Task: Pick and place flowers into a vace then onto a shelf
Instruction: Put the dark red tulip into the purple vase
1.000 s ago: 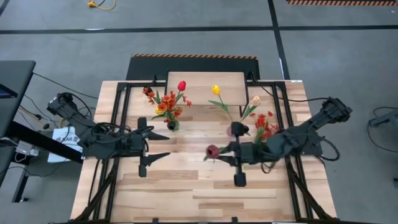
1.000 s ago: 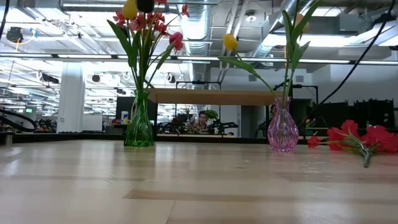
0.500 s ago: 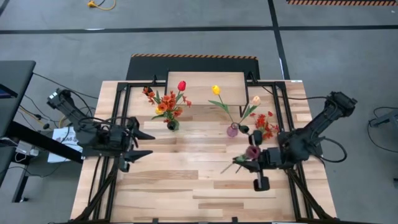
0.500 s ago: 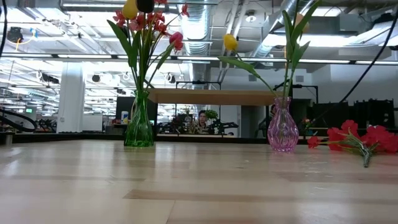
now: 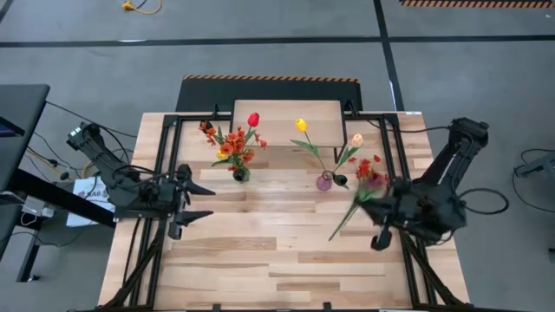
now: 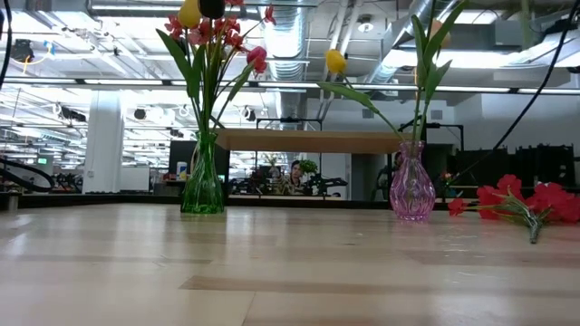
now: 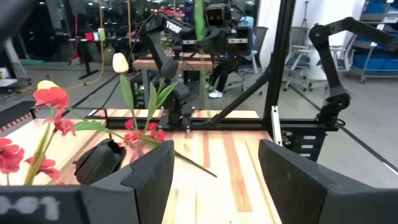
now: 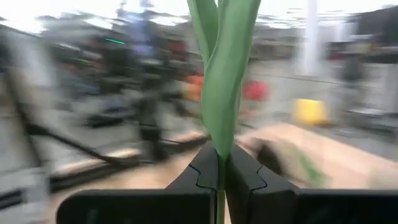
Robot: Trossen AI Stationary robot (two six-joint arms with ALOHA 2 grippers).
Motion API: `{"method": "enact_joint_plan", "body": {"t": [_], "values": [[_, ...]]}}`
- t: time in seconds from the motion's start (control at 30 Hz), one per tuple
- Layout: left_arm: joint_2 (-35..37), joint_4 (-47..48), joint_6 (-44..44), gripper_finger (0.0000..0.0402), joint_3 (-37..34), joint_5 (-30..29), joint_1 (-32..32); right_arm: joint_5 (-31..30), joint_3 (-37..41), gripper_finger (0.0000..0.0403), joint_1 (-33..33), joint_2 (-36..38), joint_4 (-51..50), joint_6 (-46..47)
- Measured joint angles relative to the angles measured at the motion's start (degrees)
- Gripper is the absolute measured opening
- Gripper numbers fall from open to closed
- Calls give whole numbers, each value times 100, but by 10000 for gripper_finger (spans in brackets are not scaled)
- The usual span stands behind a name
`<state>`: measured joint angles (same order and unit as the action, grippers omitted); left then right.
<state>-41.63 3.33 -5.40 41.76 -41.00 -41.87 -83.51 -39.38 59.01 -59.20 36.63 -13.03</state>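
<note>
the wooden table [image 5: 260, 260] carries a low shelf [image 5: 286, 117] at its far edge, and in front of that a green vase [image 6: 203, 181] crowded with flowers [image 5: 232, 143] and a pink vase [image 6: 412, 186] with only a couple of stems. a spray of red blossoms [image 6: 517, 201] lies flat on the table beside the pink vase. the step in hand looks like carrying one more flower to a vase: the right gripper [image 8: 219, 167], near the table's right side, has its jaws pressed together on the green stem [image 5: 345, 217] of a single flower, which slants away from it above the boards. next the stem's end likely has to be turned downward and lined up over the pink vase's narrow neck. the left gripper [image 7: 214, 171] waits at the left side, jaws spread wide and holding nothing.
</note>
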Motion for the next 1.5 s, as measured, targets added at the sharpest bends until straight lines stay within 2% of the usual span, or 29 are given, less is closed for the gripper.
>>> {"method": "enact_joint_plan", "body": {"t": [0.07, 0.2, 0.3, 0.47, 0.63, 0.73, 0.93, 1.1, 1.17, 1.33, 1.43, 1.5], "values": [[0, 21, -10, 224, 0, -28, 3, -622, 0, 0, 36, 96, -33, -254], [0, 23, -15, 224, 0, -15, 3, -332, 0, 0, -344, 256, -362, -402], [-33, 23, -8, 224, 0, -19, 3, -637, 0, 0, -741, 333, -950, -238], [-39, 29, -7, 224, 0, -19, 3, -67, 0, 0, -1303, 619, -2355, 860], [-39, 22, -7, 224, 0, -19, 3, 175, 0, 0, -1717, 926, -4129, 2324], [-39, 21, -14, 224, 0, -19, 3, 244, 0, 0, -1699, 1131, -4937, 2931], [-39, -34, -16, 224, 0, -19, 3, 422, 0, 0, -1243, 1586, -5760, 3053], [-39, -39, -38, 224, 0, -19, 3, 1284, 0, 0, -621, 2161, -6286, 3064], [-39, -36, -40, 224, 0, -19, 3, 1851, 6, 0, -363, 2369, -6390, 3065], [-39, -41, -40, 224, 0, -28, 3, 2522, 377, 0, 171, 2439, -6000, 3104], [-39, -41, -40, 224, 2, -32, 3, 2956, 975, 0, 451, 2434, -4916, 2955], [-39, -41, -40, 224, 2, -34, 3, 3232, 1516, 0, 570, 2406, -3696, 2668]]}}
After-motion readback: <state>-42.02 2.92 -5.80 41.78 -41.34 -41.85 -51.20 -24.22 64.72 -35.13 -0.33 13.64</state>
